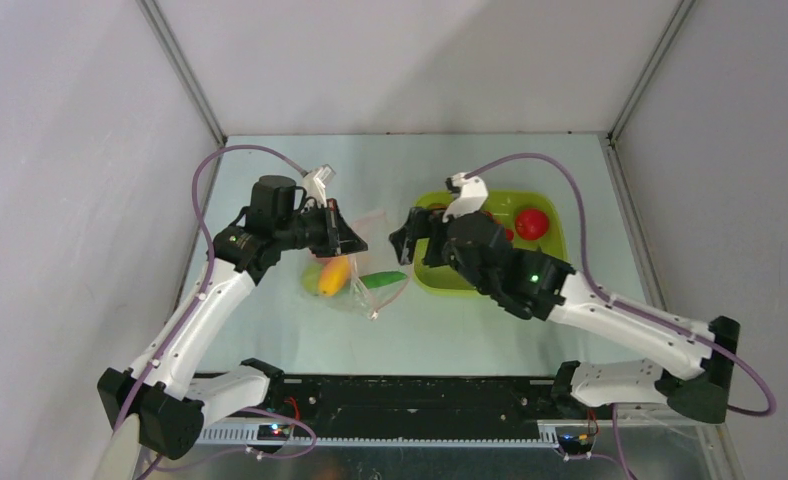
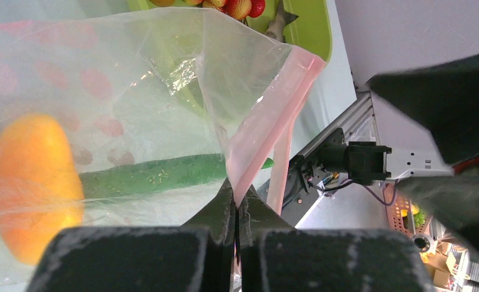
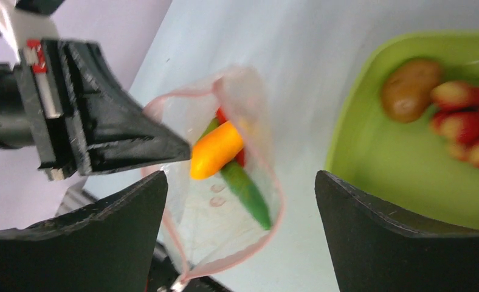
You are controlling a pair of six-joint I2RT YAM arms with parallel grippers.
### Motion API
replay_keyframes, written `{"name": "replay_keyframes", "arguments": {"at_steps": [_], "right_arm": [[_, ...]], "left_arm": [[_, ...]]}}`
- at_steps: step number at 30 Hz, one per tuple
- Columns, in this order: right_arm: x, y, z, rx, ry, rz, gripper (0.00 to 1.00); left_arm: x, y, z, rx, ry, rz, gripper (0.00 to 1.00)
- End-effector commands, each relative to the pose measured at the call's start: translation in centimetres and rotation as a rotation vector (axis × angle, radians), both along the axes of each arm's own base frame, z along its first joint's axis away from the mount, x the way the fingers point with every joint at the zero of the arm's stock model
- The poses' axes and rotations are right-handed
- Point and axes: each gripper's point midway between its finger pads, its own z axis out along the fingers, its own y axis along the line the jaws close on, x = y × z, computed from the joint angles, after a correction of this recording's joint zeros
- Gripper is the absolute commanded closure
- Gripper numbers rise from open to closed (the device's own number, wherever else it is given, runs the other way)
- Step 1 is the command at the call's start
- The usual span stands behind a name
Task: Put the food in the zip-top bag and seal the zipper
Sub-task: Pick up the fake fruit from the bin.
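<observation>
The zip-top bag (image 1: 372,285) stands open on the table, with its pink zipper (image 2: 267,128) forming a wide loop (image 3: 275,201). My left gripper (image 2: 237,198) is shut on the zipper strip at the bag's mouth. Inside the bag lie an orange-yellow piece (image 3: 216,149), a long green pod (image 3: 249,194) and a red piece (image 3: 222,115). My right gripper (image 3: 240,176) hangs open just above the bag's mouth, holding nothing. A brown potato (image 3: 410,88), strawberries (image 3: 462,115) and a red tomato (image 1: 531,223) lie in the lime-green tub (image 1: 440,278).
The lime-green tub (image 3: 371,182) sits right of the bag, close under my right arm. Grey walls enclose the table on three sides. A black rail (image 1: 400,395) runs along the near edge between the arm bases.
</observation>
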Motion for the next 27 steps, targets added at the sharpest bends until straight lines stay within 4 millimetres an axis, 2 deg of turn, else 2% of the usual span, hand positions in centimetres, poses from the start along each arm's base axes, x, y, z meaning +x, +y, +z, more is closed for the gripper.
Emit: {"name": "replay_keyframes", "arguments": {"at_steps": [1,2,3,4,5,6,7,8,9,10,16,20,24,27], "right_arm": [[2.8,-6.4,2.4,-0.078,-0.108,-0.176,0.03],[2.9,-7.0,1.4,-0.096,-0.086,-0.178,0.01],[3.7,-8.7,1.4,-0.079,-0.071,-0.219,0.01],[3.6,-9.1,0.3,-0.079,-0.043,-0.204,0.01],[4.4,-10.7,0.3,-0.06,-0.037,-0.246,0.0],[4.4,-11.1,-0.8,-0.066,-0.014,-0.235,0.0],[5.2,-12.7,-1.0,-0.06,-0.008,-0.278,0.0],[5.3,-13.2,-2.0,-0.068,0.013,-0.272,0.01],[6.5,-15.2,-2.5,-0.081,0.024,-0.325,0.01],[6.6,-15.3,-3.5,-0.093,0.05,-0.314,0.01],[9.5,-20.6,-7.9,-0.261,0.14,-0.469,0.0],[11.0,-25.3,-11.2,-0.343,0.241,-0.666,0.01],[12.3,-28.1,-14.4,-0.427,0.313,-0.768,0.01],[13.8,-28.6,-15.5,-0.419,0.319,-0.792,0.01]], "left_arm": [[-0.3,-0.5,1.9,-0.038,-0.062,-0.038,1.0],[-0.3,-0.5,1.9,-0.038,-0.061,-0.04,1.0],[-0.3,-0.5,1.9,-0.038,-0.06,-0.038,1.0],[-0.3,-0.5,1.8,-0.038,-0.059,-0.037,1.0],[-0.2,-0.5,1.8,-0.037,-0.058,-0.037,1.0],[-0.2,-0.5,1.7,-0.037,-0.056,-0.036,1.0],[-0.2,-0.5,1.7,-0.037,-0.056,-0.036,1.0],[-0.2,-0.5,1.7,-0.036,-0.053,-0.037,1.0],[-0.2,-0.6,1.6,-0.037,-0.052,-0.039,1.0],[-0.2,-0.7,1.6,-0.039,-0.046,-0.044,1.0],[-0.1,-0.7,1.4,-0.038,-0.038,-0.047,1.0],[-0.2,-0.7,1.4,-0.039,-0.04,-0.049,1.0],[-0.2,-0.7,1.4,-0.038,-0.043,-0.051,1.0],[-0.3,-0.8,1.5,-0.039,-0.043,-0.055,1.0]]}}
